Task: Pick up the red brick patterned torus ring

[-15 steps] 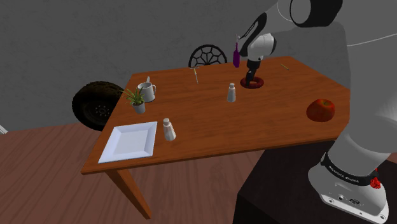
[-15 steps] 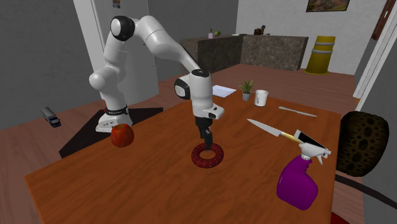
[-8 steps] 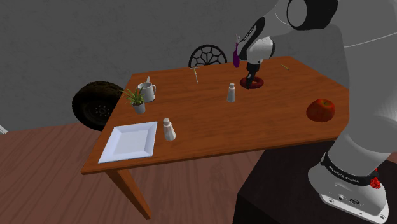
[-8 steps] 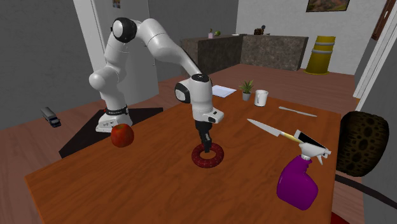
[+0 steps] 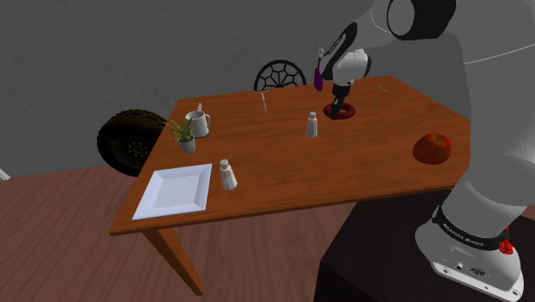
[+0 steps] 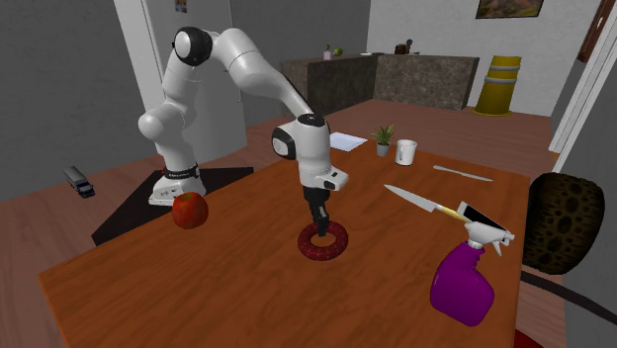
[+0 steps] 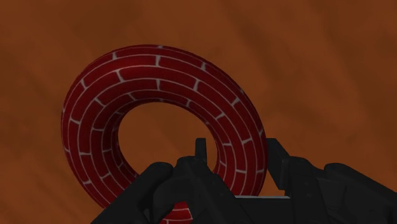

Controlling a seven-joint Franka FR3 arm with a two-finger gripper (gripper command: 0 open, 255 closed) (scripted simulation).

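Red brick-patterned ring [image 7: 159, 73] lies flat on table [image 6: 198, 287]; claw [image 7: 236, 147] straddles its band, grip impossible to tell.

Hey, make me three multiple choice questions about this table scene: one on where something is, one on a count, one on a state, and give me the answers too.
1. Where is the end effector?
A) down at the red brick-patterned ring
B) over the mug
C) beside the apple

2. How many shakers stand on the table?
A) one
B) two
C) four

3. How does the ring sit?
A) standing on edge
B) lifted clear of the table
C) flat on the table

Answers:
1 A, its fingers stand on either side of the ring's band.
2 B, one is near the ring and one is by the white plate.
3 C, the second exterior view shows it lying flat on the wood.
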